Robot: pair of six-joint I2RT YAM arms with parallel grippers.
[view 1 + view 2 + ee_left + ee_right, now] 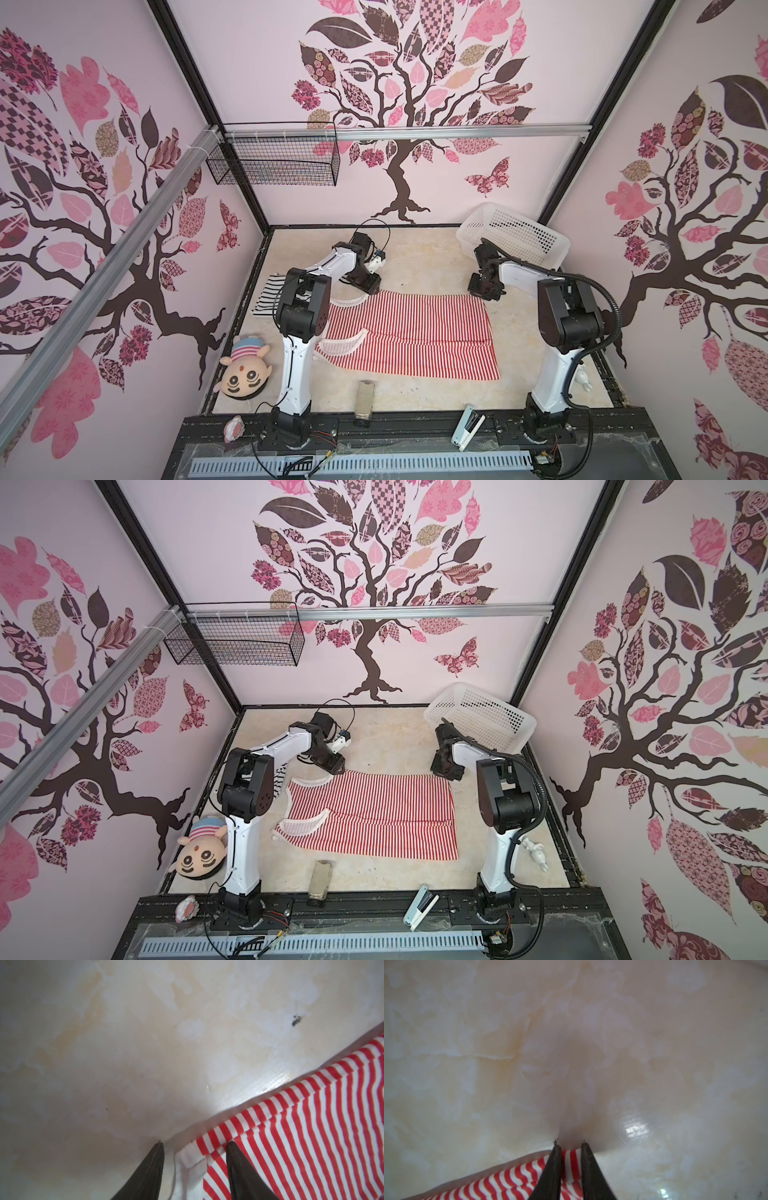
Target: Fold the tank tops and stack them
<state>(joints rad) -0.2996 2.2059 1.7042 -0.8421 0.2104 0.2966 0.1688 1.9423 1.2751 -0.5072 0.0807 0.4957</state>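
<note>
Red-and-white tank top [407, 332] lies flat at the centre of the table [436, 257], black-and-white tank top [269, 292] at its 9 o'clock; right gripper [570, 1144] pinches the 1 o'clock hem corner, while left gripper [195, 1144] straddles the 11 o'clock strap half-open and should close before both lift evenly.

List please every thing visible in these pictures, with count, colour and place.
red-and-white tank top: 1, striped, flat mid-table
black-and-white tank top: 1, striped, table's left, partly hidden
plastic basket: 1, white, far right corner
wire basket: 1, black, hung high, back left
plush head: 1, beige, striped cap, near left corner
small plush: 1, pink, front left, off the table
flat case: 1, greyish, front table edge
stapler-like tool: 1, white, front, off the table
figurine: 1, white, right table edge
table: 1, cream marbled, centre
left gripper: 1, black, open around red-and-white tank top's trim
right gripper: 1, black, closed on its far right corner
</note>
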